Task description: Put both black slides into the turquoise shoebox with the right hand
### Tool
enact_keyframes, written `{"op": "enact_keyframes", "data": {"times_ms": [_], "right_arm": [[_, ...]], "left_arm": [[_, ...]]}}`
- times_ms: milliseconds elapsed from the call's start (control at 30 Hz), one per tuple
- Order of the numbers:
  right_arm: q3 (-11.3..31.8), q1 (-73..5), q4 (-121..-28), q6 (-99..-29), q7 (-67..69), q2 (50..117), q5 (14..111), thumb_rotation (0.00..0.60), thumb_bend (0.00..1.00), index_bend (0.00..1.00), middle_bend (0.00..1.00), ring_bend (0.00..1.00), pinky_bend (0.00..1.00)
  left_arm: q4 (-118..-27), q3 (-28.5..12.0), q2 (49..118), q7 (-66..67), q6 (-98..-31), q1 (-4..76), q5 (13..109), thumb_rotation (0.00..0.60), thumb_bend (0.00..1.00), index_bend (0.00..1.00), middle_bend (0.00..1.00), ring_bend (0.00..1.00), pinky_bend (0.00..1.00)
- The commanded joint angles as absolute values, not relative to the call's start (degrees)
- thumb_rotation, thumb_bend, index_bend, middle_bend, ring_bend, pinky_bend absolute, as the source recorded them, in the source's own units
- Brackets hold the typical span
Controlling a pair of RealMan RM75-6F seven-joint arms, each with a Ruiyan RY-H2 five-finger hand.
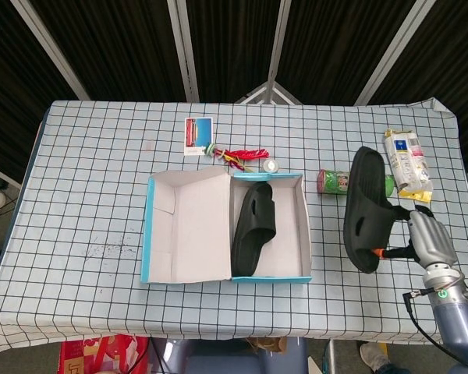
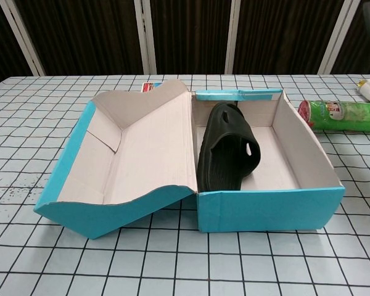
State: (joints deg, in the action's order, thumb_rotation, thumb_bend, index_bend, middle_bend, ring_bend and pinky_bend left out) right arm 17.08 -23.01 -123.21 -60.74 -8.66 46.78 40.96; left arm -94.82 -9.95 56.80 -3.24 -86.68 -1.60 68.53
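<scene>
The turquoise shoebox [image 1: 300,214] [image 2: 271,208] stands open mid-table, its lid [image 1: 187,226] [image 2: 135,154] folded out to the left. One black slide [image 1: 253,226] [image 2: 227,151] lies in the box, against its left side. In the head view my right hand [image 1: 427,240] grips the second black slide [image 1: 364,209] by its strap and holds it lifted above the table, to the right of the box. The chest view shows only a bit of this slide, at its top right edge, and not the hand. My left hand is in neither view.
A green can [image 1: 335,181] [image 2: 342,115] lies on its side behind the lifted slide. A snack packet [image 1: 406,164] sits at the far right. A card [image 1: 198,134] and small red and white items [image 1: 246,157] lie behind the box.
</scene>
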Motion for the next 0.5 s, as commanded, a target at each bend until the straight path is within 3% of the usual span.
{"op": "enact_keyframes", "data": {"times_ms": [33, 200, 500], "right_arm": [[20.51, -28.60, -126.45, -54.52, -5.27, 46.03, 32.32, 0.600, 0.36, 0.49, 0.48, 0.31, 0.10], [23.03, -36.17, -125.66, -47.73, -0.16, 49.26, 20.62, 0.600, 0.38, 0.49, 0.48, 0.32, 0.10], [18.93, -46.07, -124.71, -52.15, -6.65, 56.55, 13.08, 0.600, 0.38, 0.50, 0.48, 0.32, 0.10]], "left_arm": [[-94.71, -9.94, 56.72, -3.51, -86.67, -1.67, 68.58, 0.600, 0.37, 0.08, 0.00, 0.00, 0.09], [-94.27, -10.08, 56.54, -4.51, -86.35, -1.69, 68.41, 0.600, 0.37, 0.08, 0.00, 0.00, 0.09], [-94.04, -10.01, 56.47, -4.97, -86.01, -1.59, 68.65, 0.600, 0.37, 0.08, 0.00, 0.00, 0.09]]}}
